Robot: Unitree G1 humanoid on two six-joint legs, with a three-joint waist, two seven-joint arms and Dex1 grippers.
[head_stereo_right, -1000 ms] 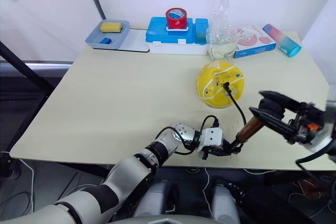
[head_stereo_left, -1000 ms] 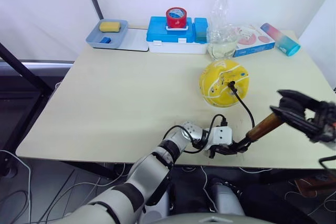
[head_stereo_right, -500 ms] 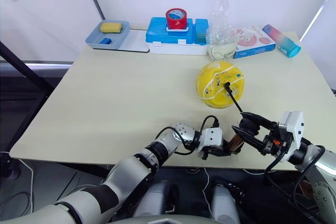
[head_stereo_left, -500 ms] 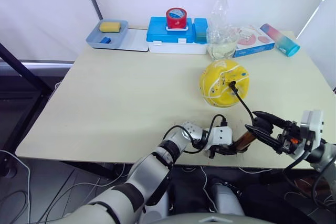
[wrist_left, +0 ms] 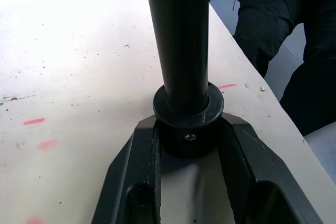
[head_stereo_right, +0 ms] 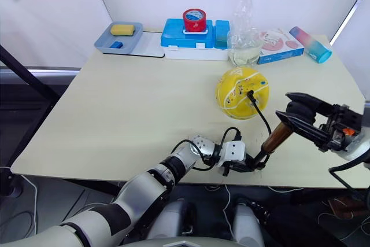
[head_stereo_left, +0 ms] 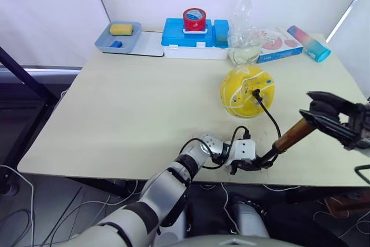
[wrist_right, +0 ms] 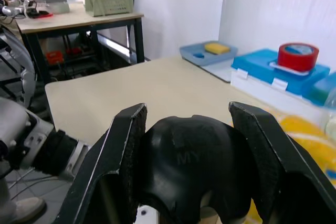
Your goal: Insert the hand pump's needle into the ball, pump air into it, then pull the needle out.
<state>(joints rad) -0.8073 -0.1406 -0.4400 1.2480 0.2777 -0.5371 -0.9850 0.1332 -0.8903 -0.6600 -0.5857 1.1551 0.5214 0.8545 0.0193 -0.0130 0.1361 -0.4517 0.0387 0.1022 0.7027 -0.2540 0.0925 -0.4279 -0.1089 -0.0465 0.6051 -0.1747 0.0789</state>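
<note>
Left claw [head_stereo_left: 250, 166] clamping hand pump [head_stereo_left: 292, 136] base, right claw [head_stereo_left: 317, 111] gripping its handle.

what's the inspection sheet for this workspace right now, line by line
surface: beige table, faint red marks near the front edge.
job's things: ball mid-right; needle in it; hand pump tilted, base at the front edge.
clutter: grey tray, blue box with red tape roll, clear plastic bag, carton, tumbler along the far edge.
grippers: left end effector shut on pump base; right end effector shut on T-handle.
cables: black hose, pump to ball.
surroundings: white curtain; another table in right wrist view.
</note>
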